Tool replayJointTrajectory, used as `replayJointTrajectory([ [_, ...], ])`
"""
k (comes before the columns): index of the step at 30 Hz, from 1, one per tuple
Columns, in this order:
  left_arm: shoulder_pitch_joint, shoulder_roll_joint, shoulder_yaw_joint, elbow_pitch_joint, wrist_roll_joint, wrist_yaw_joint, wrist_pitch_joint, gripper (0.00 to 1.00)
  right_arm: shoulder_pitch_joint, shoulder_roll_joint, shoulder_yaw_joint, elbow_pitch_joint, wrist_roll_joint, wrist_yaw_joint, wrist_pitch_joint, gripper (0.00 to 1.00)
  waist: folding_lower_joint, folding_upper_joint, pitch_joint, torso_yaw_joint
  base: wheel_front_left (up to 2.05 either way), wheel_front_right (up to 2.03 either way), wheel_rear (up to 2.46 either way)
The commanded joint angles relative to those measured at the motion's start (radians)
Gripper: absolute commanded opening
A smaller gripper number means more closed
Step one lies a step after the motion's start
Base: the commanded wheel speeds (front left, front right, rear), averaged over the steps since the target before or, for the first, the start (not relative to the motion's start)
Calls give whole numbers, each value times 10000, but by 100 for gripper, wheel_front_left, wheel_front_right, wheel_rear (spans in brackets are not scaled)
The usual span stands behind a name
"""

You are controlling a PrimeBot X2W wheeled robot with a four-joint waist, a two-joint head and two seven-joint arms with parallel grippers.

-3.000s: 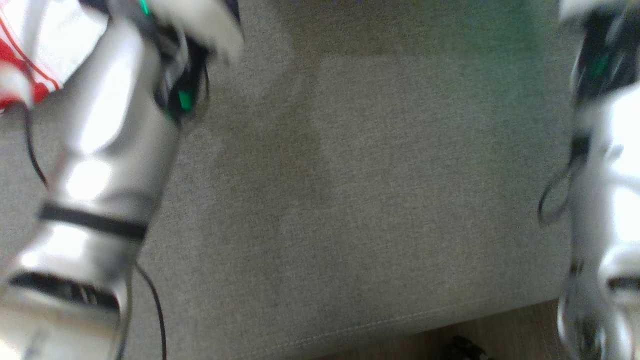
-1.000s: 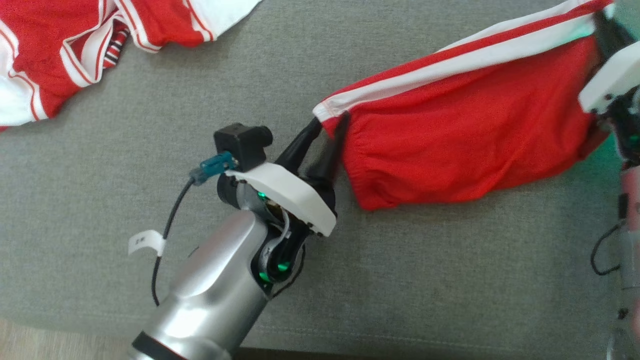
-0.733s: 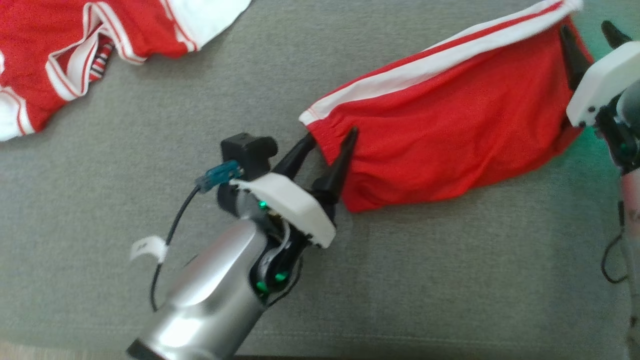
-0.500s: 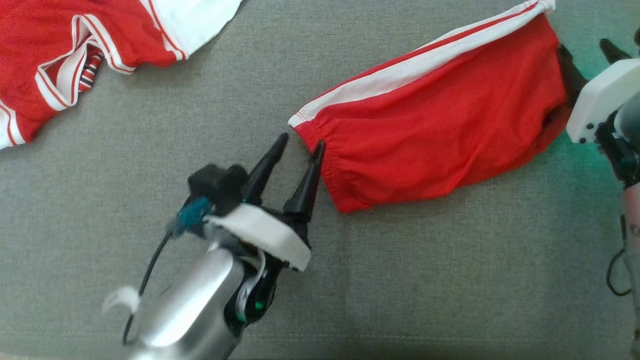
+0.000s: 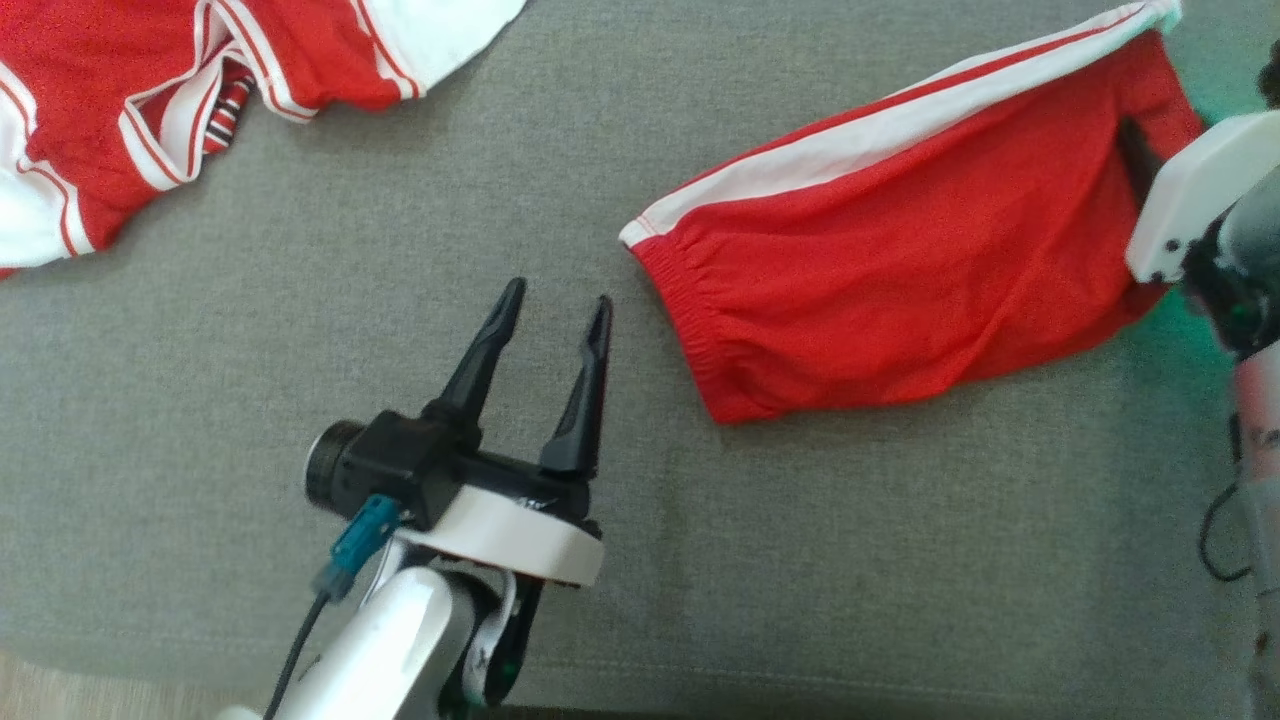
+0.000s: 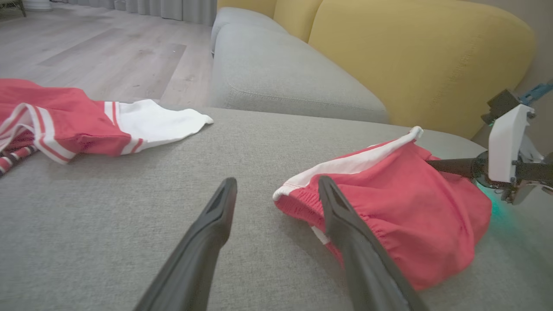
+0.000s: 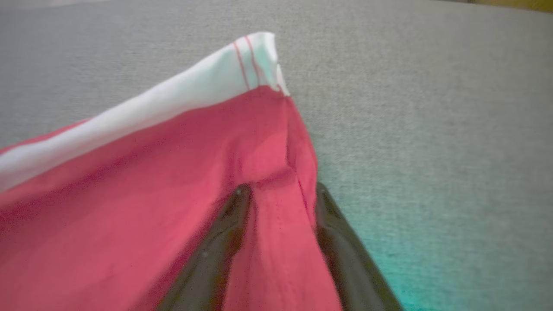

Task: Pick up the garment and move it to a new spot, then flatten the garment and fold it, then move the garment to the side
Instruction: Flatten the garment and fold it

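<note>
1. Red shorts (image 5: 900, 270) with a white side stripe: lying on the right half of the grey seat cushion (image 5: 300, 330), elastic end toward its middle, other end toward the right edge.
2. Left gripper (image 5: 558, 293): fingers spread, empty, near the front edge, just left of the shorts and clear of them.
3. Right gripper (image 7: 281, 188): fingers apart, astride a fold of the shorts.
4. Red-and-white jersey (image 5: 80, 110): crumpled at the far left corner.

Red garment (image 5: 900, 300) with white side stripe; grey cushion (image 5: 800, 560); other cloth (image 5: 150, 90) red and white, apparently striped; yellow backrest (image 6: 410, 56).
</note>
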Motion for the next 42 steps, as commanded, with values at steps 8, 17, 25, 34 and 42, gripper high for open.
replayJointTrajectory([
  [8,1125,-297,1883,-187,743,-768,-121,100,990,148,-144,-445,1748,-7,-717,0,0,0,-788,-950,0,0,0],
  [17,1958,-679,2630,60,1186,-1586,-121,100,1804,-885,-1936,-349,1523,-7,-1653,0,0,0,-1147,-1191,0,0,0],
  [25,2448,-1117,3062,219,1344,-2100,-121,100,2242,-1000,-1259,-2079,1386,-7,-1921,0,0,0,-1373,-977,0,0,0],
  [34,2487,-1280,3164,438,1254,-2310,-122,100,2936,95,2081,-4587,1661,-7,-685,0,0,0,-1456,-482,0,0,0],
  [42,2461,-1287,2853,538,788,-2033,-122,100,3014,973,2898,-3956,1153,-7,-597,0,0,0,-1629,69,0,0,0],
])
